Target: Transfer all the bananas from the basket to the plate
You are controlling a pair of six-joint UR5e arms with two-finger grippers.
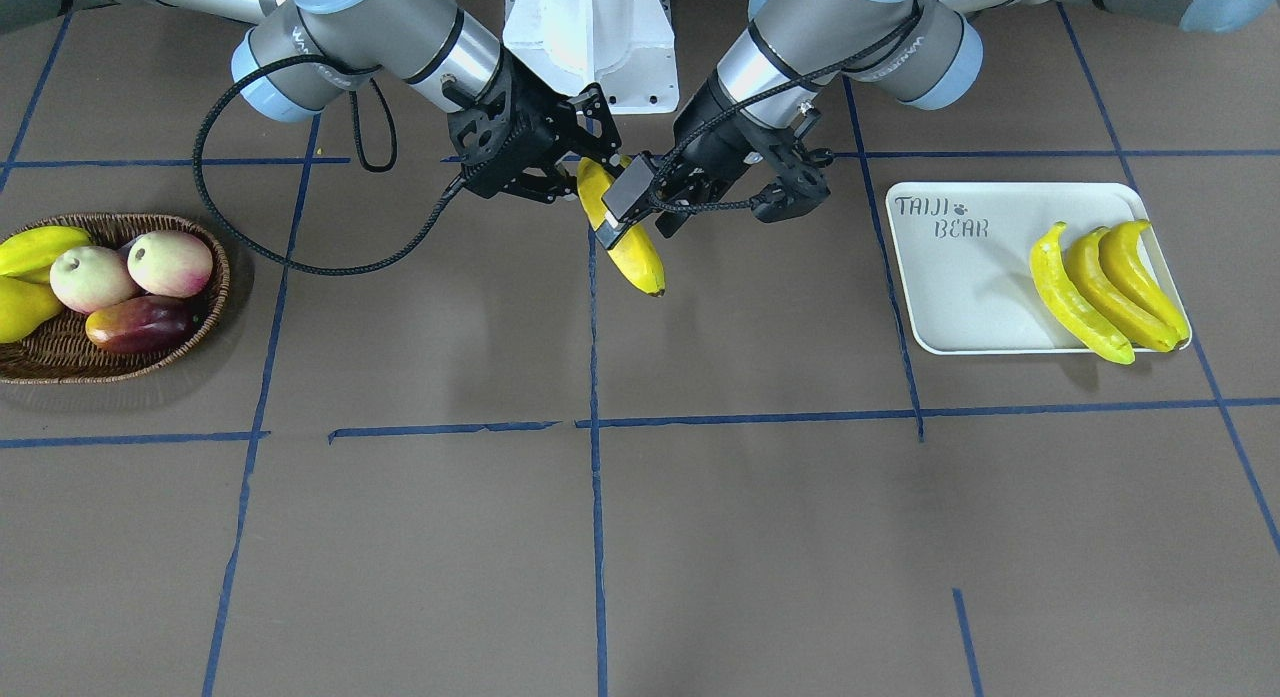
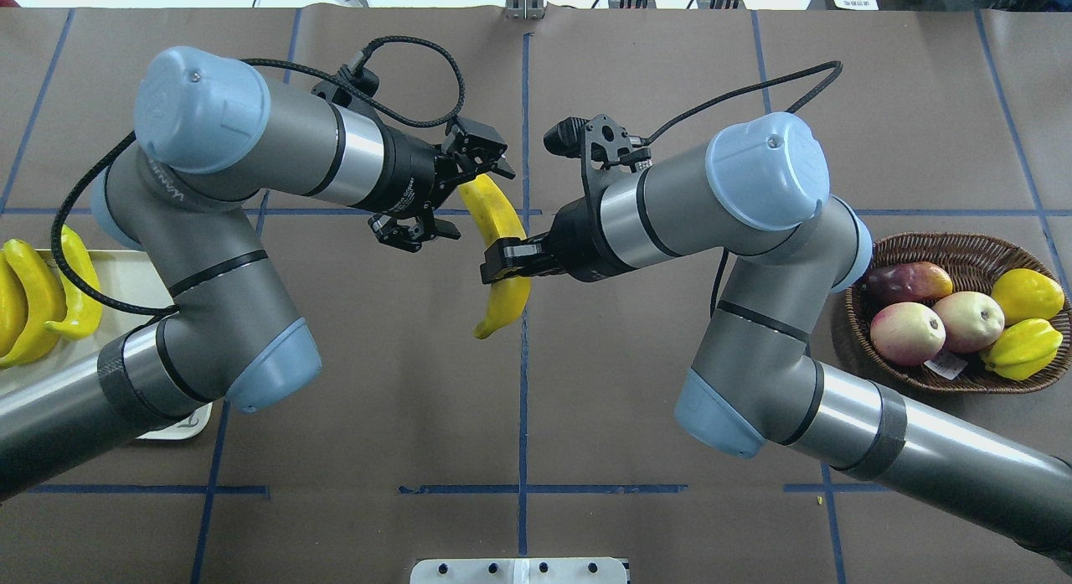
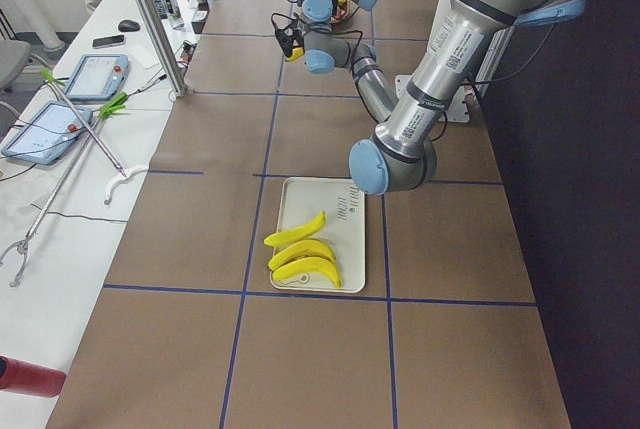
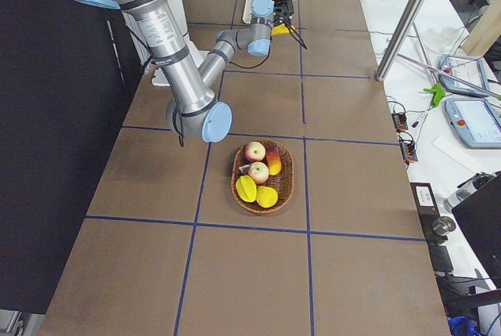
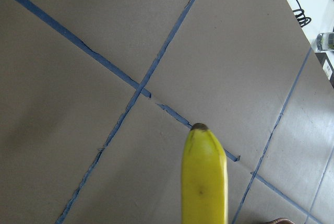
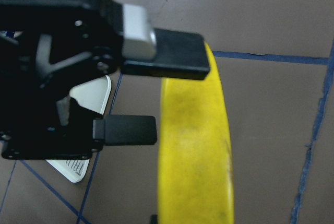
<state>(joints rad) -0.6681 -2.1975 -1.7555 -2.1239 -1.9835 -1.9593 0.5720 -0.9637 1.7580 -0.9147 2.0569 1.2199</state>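
One yellow banana hangs in the air over the table's middle, between both grippers; it also shows in the overhead view. My right gripper is shut on its middle, and the banana runs up from the bottom of the right wrist view. My left gripper has its fingers open at the part toward the far end, whose tip shows in the left wrist view. Three bananas lie side by side on the plate. No banana shows in the basket.
The basket holds two apples, a dark mango, a yellow pear and a starfruit. Blue tape lines cross the brown table. The white robot base stands behind the grippers.
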